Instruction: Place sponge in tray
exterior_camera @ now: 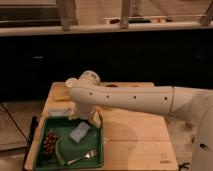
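The sponge [80,132], a small pale blue-grey block, lies flat inside the dark green tray [99,150], near its middle. The tray sits on the front left of the wooden table. My gripper [84,118] hangs from the white arm just above the sponge's far edge, over the back of the tray. Its fingers [94,118] stand apart and hold nothing.
In the tray there are also a dark red bunch of grapes [49,142], a green curved item [60,152] and a fork [82,157]. A flatter pale blue pad [57,112] lies at the tray's back left corner. Round bowls [112,86] sit at the table's far edge behind the arm.
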### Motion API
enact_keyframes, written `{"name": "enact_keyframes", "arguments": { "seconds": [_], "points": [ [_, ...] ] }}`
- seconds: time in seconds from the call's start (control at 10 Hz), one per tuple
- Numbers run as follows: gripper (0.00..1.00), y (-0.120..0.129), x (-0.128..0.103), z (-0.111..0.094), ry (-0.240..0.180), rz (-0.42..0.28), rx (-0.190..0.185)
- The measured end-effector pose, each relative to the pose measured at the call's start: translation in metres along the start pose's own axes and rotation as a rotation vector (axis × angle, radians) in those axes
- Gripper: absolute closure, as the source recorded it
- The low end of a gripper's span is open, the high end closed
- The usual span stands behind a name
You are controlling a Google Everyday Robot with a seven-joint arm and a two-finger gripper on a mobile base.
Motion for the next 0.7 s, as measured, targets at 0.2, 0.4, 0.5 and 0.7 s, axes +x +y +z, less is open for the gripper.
{"name": "enact_keyframes", "arguments": {
  "seconds": [0.2, 0.4, 0.5, 0.7],
  "points": [
    [0.20, 0.0011, 0.0005, -0.0001, 0.000, 0.003, 0.000],
    [0.20, -0.0003, -0.0002, 0.0001, 0.000, 0.000, 0.001],
    [0.20, -0.0003, -0.0003, 0.0001, -0.001, 0.000, 0.001],
    [0.20, -0.0004, -0.0004, 0.0003, -0.001, -0.001, 0.001]
  ]
}}
